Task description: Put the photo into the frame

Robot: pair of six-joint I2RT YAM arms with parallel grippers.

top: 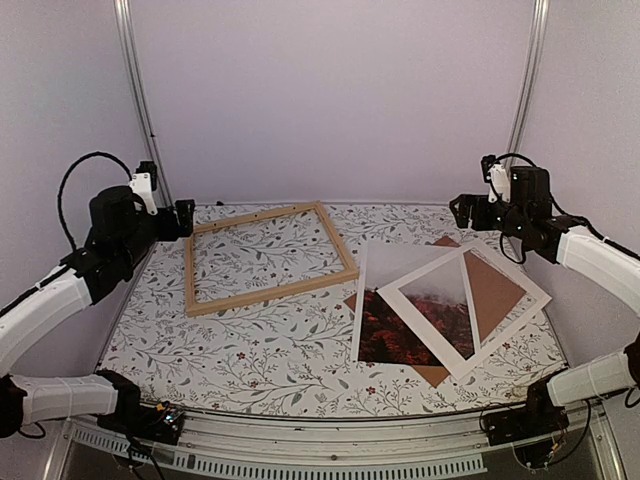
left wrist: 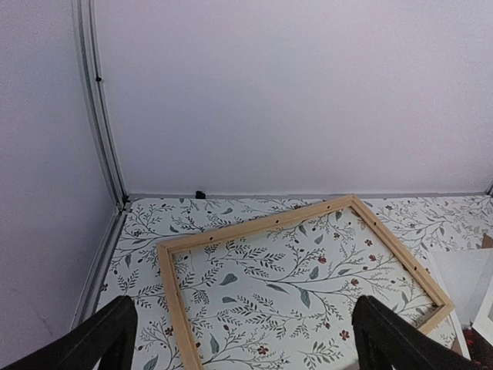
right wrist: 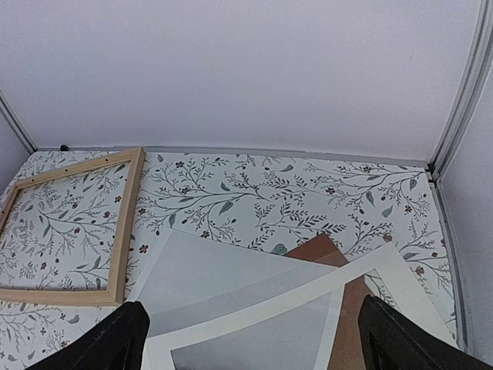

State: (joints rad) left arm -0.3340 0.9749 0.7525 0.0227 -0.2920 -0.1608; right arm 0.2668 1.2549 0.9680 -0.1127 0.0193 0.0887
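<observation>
Both my hands are up off the bench (top: 260, 350) and holding nothing. My left hand (top: 184, 218) hangs at the far left, just over the frame's far left corner, fingers spread wide. My right hand (top: 462, 210) sits at the far right, fingers just as wide apart, above the floral surface near the far corner of the board (top: 495, 288).

The frame (top: 270, 293) lies flat on the left half of the bench, turned a little askew, with the floral pattern showing through its empty middle.

The photo (top: 385, 330) is over on the right half, flat, its pale misty end toward the far side and its dark red end toward me. Its left edge runs just beside the frame's right corner; my right wrist view shows a thin gap between them.

The white mat (top: 420, 273) lies tilted on top of the photo's right part, so some of the print shows through its opening. The brown board is under both, peeking out through the opening and at the near and far corners.
</observation>
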